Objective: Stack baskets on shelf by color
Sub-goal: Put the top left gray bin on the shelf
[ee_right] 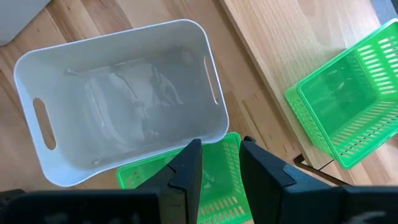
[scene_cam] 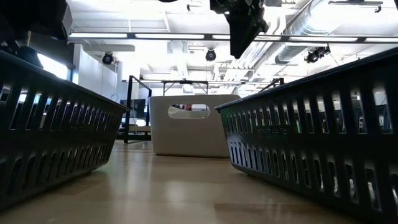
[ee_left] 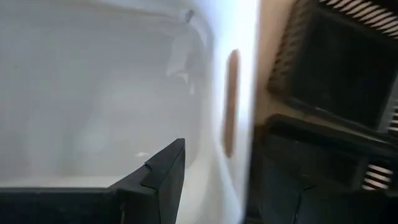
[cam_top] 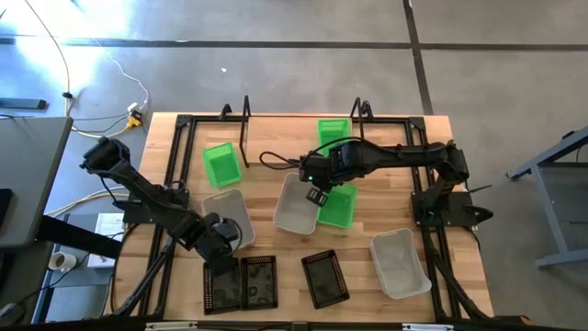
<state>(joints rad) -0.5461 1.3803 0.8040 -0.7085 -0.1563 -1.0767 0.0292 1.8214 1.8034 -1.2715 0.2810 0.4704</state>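
In the high view my right gripper (cam_top: 317,195) hovers with a narrow gap over one green basket (cam_top: 338,206), which lies on the table against a whitish basket (cam_top: 296,204). In its wrist view the green basket (ee_right: 211,186) shows between the fingertips of the right gripper (ee_right: 219,163). A second green basket (cam_top: 333,131) sits on the shelf (cam_top: 294,129); a third (cam_top: 220,164) lies by the shelf's left upright. My left gripper (cam_top: 226,235) is open at the near end of another whitish basket (cam_top: 228,211), one finger (ee_left: 163,174) inside it.
A third whitish basket (cam_top: 400,262) lies near the table's right near corner. Two black baskets (cam_top: 241,280) sit side by side at the near edge, and a third (cam_top: 324,276) lies right of them. The shelf's black uprights (cam_top: 246,129) stand at the far side.
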